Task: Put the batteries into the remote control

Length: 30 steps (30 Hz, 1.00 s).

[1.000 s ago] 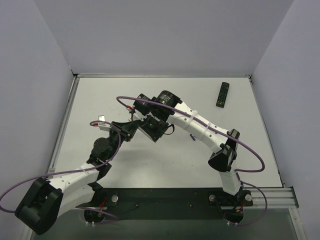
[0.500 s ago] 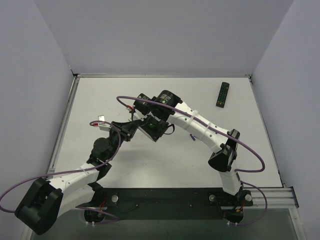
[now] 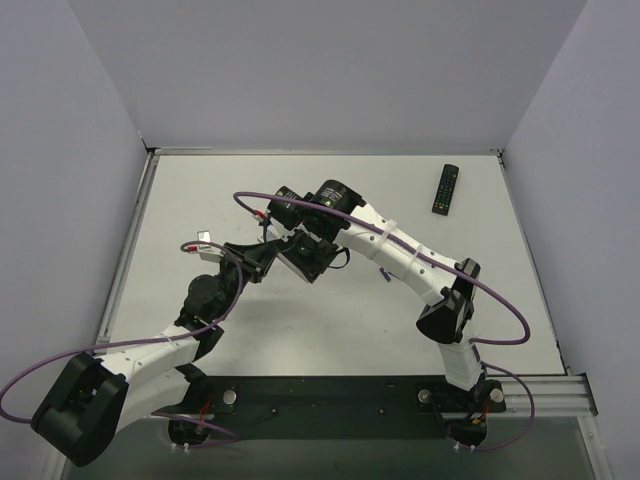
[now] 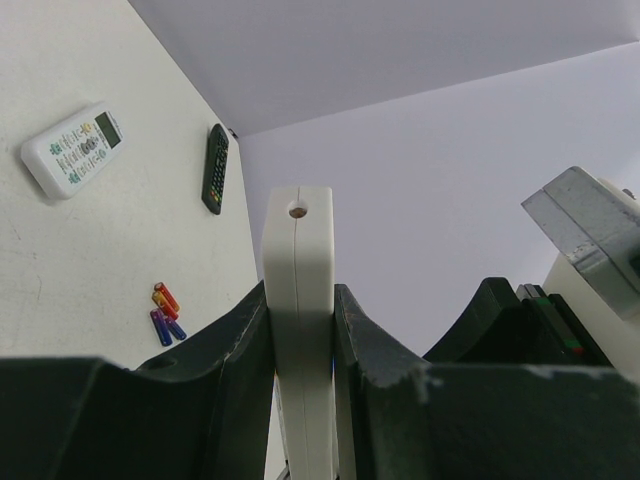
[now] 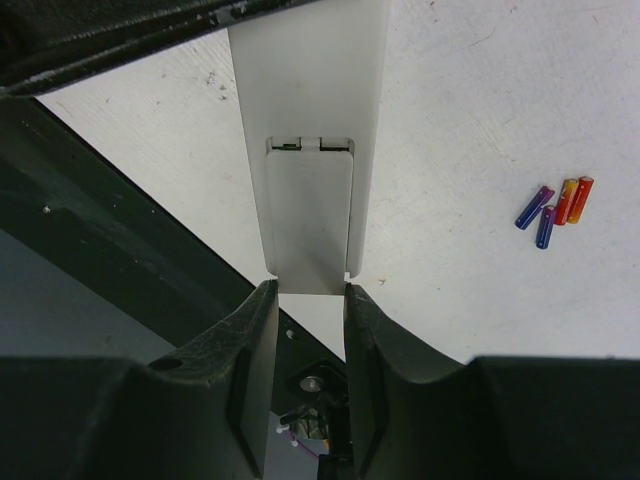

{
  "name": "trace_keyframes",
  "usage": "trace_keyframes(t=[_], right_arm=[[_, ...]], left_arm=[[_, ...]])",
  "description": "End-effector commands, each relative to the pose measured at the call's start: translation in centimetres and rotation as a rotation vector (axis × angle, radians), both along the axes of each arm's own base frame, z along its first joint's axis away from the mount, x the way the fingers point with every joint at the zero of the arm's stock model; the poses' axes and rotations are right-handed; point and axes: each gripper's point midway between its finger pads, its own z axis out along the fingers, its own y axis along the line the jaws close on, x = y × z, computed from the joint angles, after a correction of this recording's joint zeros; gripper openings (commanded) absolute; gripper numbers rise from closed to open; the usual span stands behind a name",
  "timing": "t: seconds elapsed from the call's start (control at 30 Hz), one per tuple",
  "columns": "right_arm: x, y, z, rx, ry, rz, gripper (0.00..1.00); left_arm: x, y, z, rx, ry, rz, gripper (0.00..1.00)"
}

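L hand (image 4: 300,345) clamped on remote control (image 4: 297,250), seen edge-on. R hand (image 5: 308,312) grips its end by the batt cover (image 5: 308,205). Red + purple cells (image 5: 566,202) lie loose on tabletop (image 5: 470,100).

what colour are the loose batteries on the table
The loose batteries are two blue-purple, two red-orange; clearest in the right wrist view.

My remote control (image 4: 297,250), lower end buried between the fingers of my left gripper (image 4: 300,305) and cut by the bottom edge; from my right wrist, its far end past the top edge; from above, hidden under my wrists (image 3: 296,250); coloured cells (image 5: 556,210) beside it, markings too small to read
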Motion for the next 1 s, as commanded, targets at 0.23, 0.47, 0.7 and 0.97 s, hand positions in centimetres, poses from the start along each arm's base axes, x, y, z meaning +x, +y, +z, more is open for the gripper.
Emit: trace_keyframes(t=[0.23,0.47,0.7,0.97], right_arm=[[-0.3,-0.48,0.04,-0.038,0.002,0.015,0.16],[-0.3,-0.48,0.11,-0.036,0.002,0.015,0.18],[-0.25,-0.46,0.1,-0.037,0.0,0.015,0.21],[-0.13,-0.46,0.23,-0.033,-0.005,0.011,0.26]], left_arm=[[-0.17,-0.13,4.56,-0.104,-0.097,-0.007,0.0],[-0.15,-0.14,4.52,-0.106,-0.095,-0.008,0.0],[-0.18,-0.16,4.54,-0.11,-0.093,-0.01,0.0],[-0.22,-0.2,4.6,-0.116,-0.091,-0.013,0.0]])
